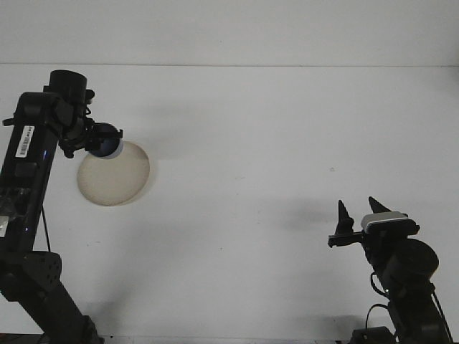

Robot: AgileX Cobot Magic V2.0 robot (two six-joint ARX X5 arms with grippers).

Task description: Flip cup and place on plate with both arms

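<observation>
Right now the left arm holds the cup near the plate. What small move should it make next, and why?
Probably a short move toward the plate's middle, then down. The left gripper holds the dark blue cup over the far rim of the plate, seemingly raised, so releasing here might land it on the rim. The right gripper waits open, far off.

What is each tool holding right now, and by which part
The left tool holds the dark blue cup over the plate; the exact part gripped cannot be told. The right tool is open and holds nothing.
</observation>
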